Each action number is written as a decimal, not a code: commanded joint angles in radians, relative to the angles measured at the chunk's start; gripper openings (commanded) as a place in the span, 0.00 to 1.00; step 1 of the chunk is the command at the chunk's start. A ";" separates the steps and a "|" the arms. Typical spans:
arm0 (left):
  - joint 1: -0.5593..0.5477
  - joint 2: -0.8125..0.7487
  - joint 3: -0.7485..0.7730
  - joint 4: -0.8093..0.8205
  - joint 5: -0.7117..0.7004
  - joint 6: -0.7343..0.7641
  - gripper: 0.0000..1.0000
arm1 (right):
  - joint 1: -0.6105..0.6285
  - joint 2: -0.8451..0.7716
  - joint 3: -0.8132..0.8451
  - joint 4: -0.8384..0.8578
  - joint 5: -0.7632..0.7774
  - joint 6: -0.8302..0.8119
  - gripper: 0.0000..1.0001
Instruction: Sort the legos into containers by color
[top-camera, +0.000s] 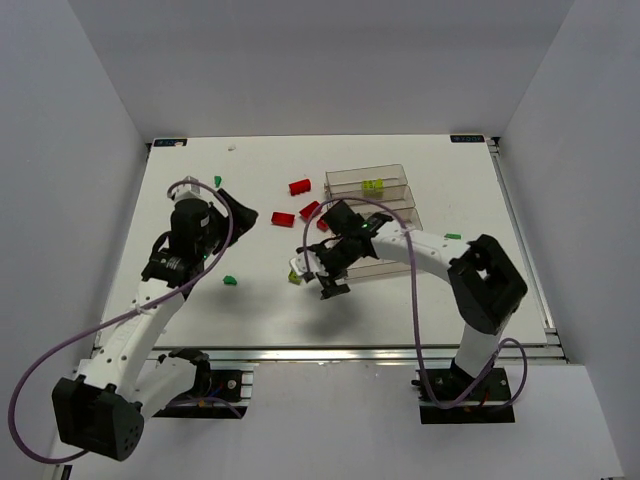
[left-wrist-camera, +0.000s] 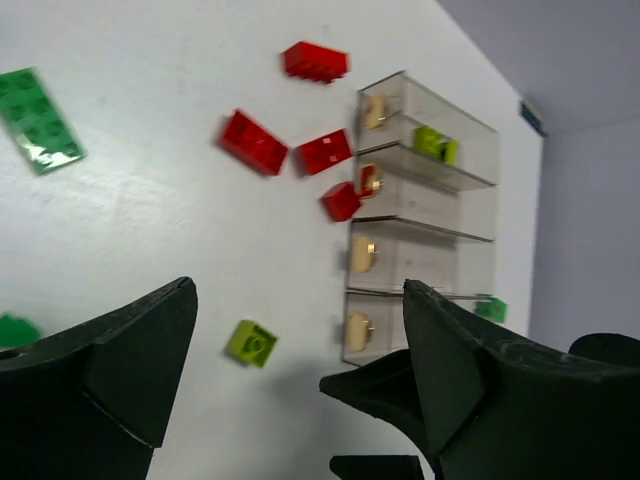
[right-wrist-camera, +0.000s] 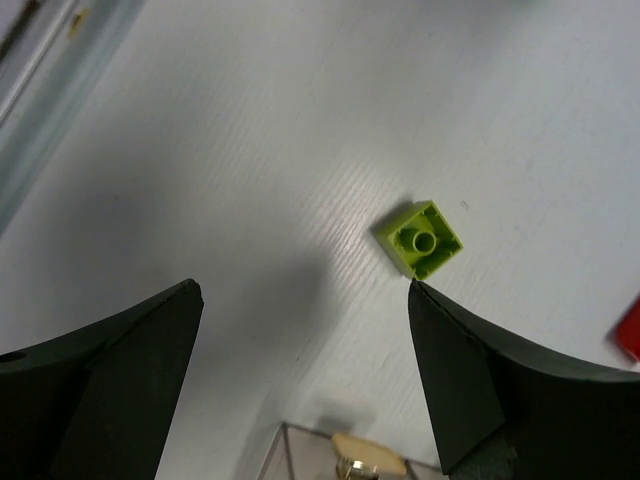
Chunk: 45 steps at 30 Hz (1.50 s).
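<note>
The right claw (right-wrist-camera: 300, 320), jaws apart, hangs beside the trays (top-camera: 350, 180) over a yellow-green brick (right-wrist-camera: 422, 238), which is likely light, rigid and slick, so best pinched across opposite side walls.

Worktop (left-wrist-camera: 130, 240) was white. Four bricks (left-wrist-camera: 253, 142) were red, one plate (left-wrist-camera: 38, 118) green, one loose brick (left-wrist-camera: 252, 342) yellow-green. Trays (left-wrist-camera: 470, 215) were clear. Left pincer (left-wrist-camera: 298, 300) and right pincer (right-wrist-camera: 303, 292) were black.

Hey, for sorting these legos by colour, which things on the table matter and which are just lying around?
Part of the job:
four clear plastic rectangular trays
red studded bricks
flat green studded plate
loose yellow-green square brick
yellow-green bricks already in a tray

Just lying about:
tiny white scrap at the far edge
purple arm cable
</note>
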 joint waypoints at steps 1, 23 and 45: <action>0.015 -0.084 -0.013 -0.106 -0.098 -0.003 0.94 | 0.058 0.053 0.068 0.140 0.131 0.067 0.88; 0.021 -0.232 -0.042 -0.271 -0.199 -0.038 0.95 | 0.095 0.383 0.347 -0.076 0.229 -0.347 0.71; 0.023 -0.198 -0.092 -0.167 -0.132 -0.111 0.95 | 0.083 0.220 0.331 -0.048 0.093 0.007 0.10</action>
